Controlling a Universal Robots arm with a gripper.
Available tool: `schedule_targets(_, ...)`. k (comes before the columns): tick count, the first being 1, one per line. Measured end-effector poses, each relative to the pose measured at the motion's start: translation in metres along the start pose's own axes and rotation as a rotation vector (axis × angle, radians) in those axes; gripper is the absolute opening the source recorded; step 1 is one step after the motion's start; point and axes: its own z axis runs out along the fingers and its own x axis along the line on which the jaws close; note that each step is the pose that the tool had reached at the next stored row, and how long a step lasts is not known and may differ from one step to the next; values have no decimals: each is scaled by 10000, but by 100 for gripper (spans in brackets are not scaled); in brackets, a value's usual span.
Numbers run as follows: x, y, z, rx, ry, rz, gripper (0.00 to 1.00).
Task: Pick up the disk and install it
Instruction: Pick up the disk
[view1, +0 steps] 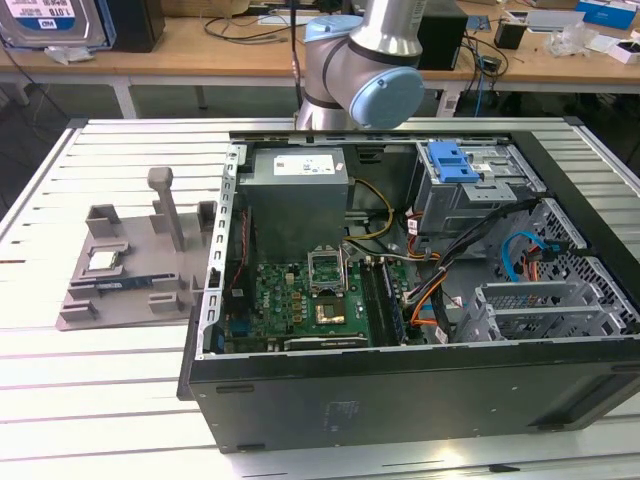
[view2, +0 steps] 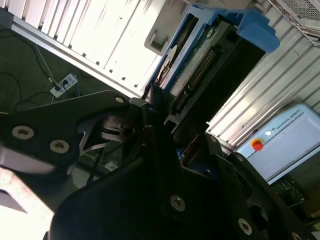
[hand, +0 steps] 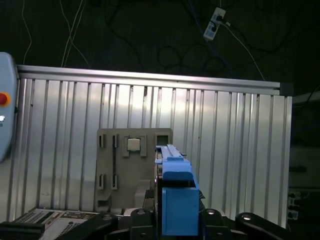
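The disk (hand: 177, 197) is held by the gripper (hand: 177, 220). In the first wrist view a black finger is seen at each side of the blue carrier frame, and the grasp is judged to be closed on it. The disk is carried in the air, clear of the slatted table (hand: 240, 150). The grey fixture (hand: 132, 172) with the small square chip (hand: 133, 144) lies beyond it on the table.

In the exterior view the fixture (view1: 120, 300) stands on the table at the exterior view's left, just beside the open computer case (view1: 400, 405), and no disk is seen on it. The picking up is therefore judged as done, and the carrying towards the case as the step in hand.

For the installing, it is judged that the disk must be brought to the grey metal cage (view1: 470, 200) under the blue latch (view1: 450, 160), at the far right inside the case, and lined up with its opening, away from the cables beside it.

The disk (view2: 197, 75) is shown mostly from its edge in the second wrist view, with the connector row, so the label cannot be made out. The contact faces of the fingers are covered by the carrier. The arm (view1: 370, 60) is cut off by the upper edge of the exterior view. The inside of the cage cannot be judged.
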Motion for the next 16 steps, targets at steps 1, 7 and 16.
schedule_targets(1, 0, 1, -28, 1, -1, 0, 37)
schedule_targets(7, 1, 8, -182, -1, 0, 0, 37)
schedule_targets(16, 2, 16, -386, 0, 0, 0, 37)
